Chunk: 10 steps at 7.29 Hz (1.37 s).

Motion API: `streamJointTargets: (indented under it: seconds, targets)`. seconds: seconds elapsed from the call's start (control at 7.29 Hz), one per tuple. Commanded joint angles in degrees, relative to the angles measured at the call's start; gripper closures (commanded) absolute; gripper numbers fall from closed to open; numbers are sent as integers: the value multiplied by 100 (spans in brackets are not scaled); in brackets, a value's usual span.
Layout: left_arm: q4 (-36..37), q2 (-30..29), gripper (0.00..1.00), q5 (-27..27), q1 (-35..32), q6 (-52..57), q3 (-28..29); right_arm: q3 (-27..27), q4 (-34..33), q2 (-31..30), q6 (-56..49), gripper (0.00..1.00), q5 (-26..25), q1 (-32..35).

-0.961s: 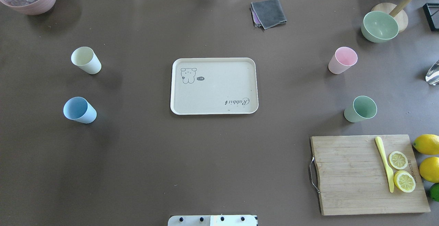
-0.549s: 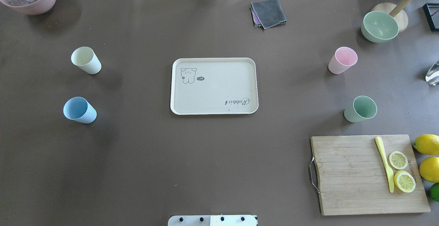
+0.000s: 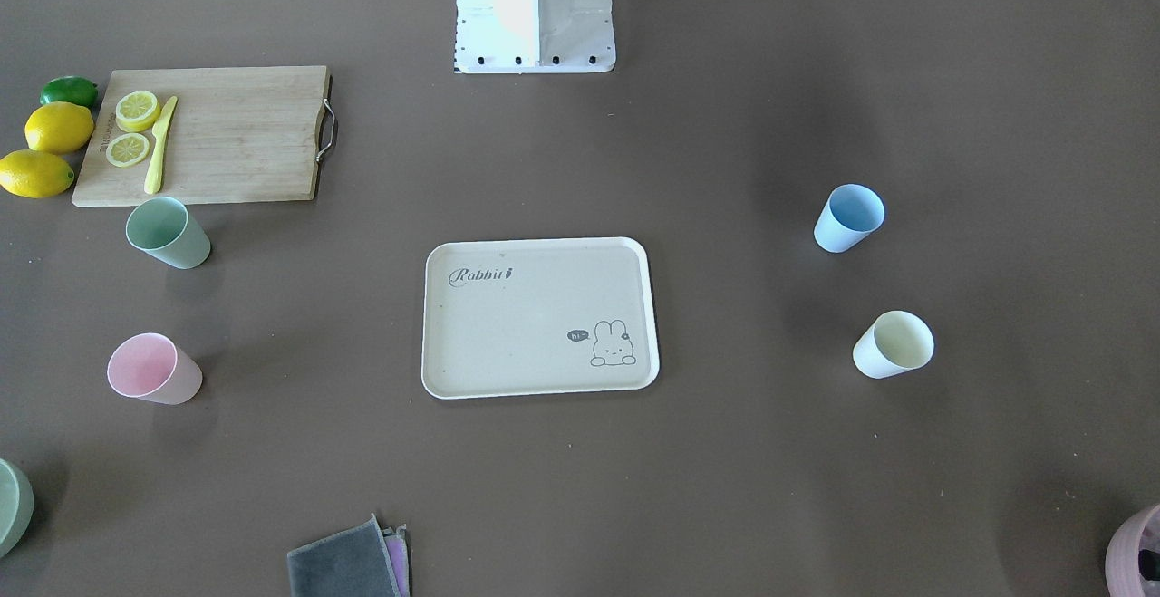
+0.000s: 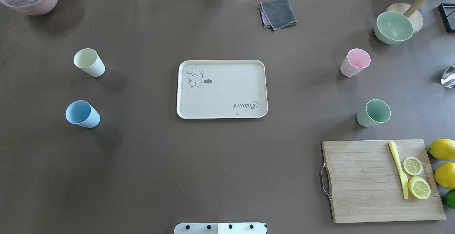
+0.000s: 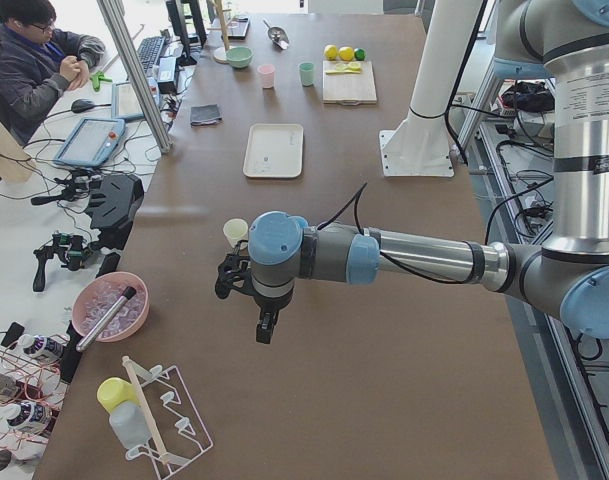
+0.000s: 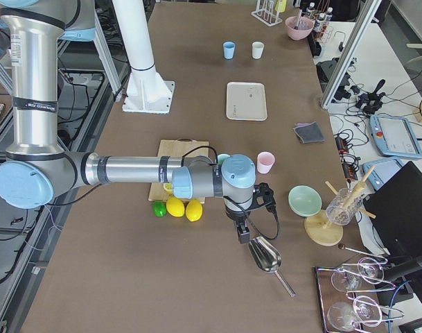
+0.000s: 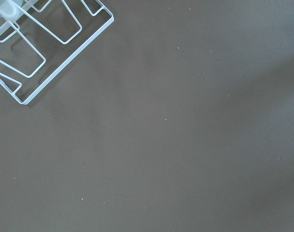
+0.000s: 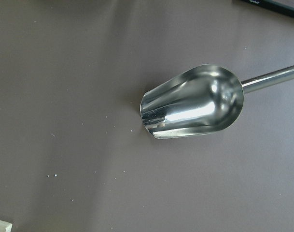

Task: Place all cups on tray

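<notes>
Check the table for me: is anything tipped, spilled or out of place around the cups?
Nothing stands out. The blue cup, cream cup, pink cup and green cup all stand upright on the table, two on each side of the tray, which is empty and lies flat.

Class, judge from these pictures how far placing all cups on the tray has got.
Done: nothing; the tray is empty. In hand: no cup; the left gripper and right gripper hang at the ends of the table, far from every cup. Left: cream cup, blue cup, pink cup, green cup, all on the table.
</notes>
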Motion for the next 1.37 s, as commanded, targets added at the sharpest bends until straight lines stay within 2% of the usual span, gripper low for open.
streamJointTargets:
  seconds: [0.0, 0.14, 0.41, 0.55, 0.69, 0.82, 1.1, 1.24]
  targets:
    - [-180, -339, 2, -28, -16, -21, -28, 190, 403, -9, 11, 0, 68, 158]
    - [-834, -420, 2, 16, -16, -56, 25, 243, 562, -1, 20, 0, 103, 228]
    - [-1086, -325, 2, -202, -104, -161, -9, 279, 1018, 157, 168, 0, 51, 203]
    - [-1095, -263, 2, -813, -226, -170, 103, 331, 1038, 219, 170, 0, 77, 211]
    - [-1261, -271, 2, -1175, -297, -153, 157, 349, 1038, 237, 100, 0, 86, 211]
    - [-1550, -211, 2, -1196, -298, -214, 183, 349, 1030, 306, 169, 0, 120, 211]
    - [-1788, -655, 2, -1162, -280, -144, 157, 541, 1021, 525, 405, 0, 383, 107]
    - [-1799, -832, 2, -1118, -193, -153, 157, 560, 986, 814, 859, 0, 341, -103]
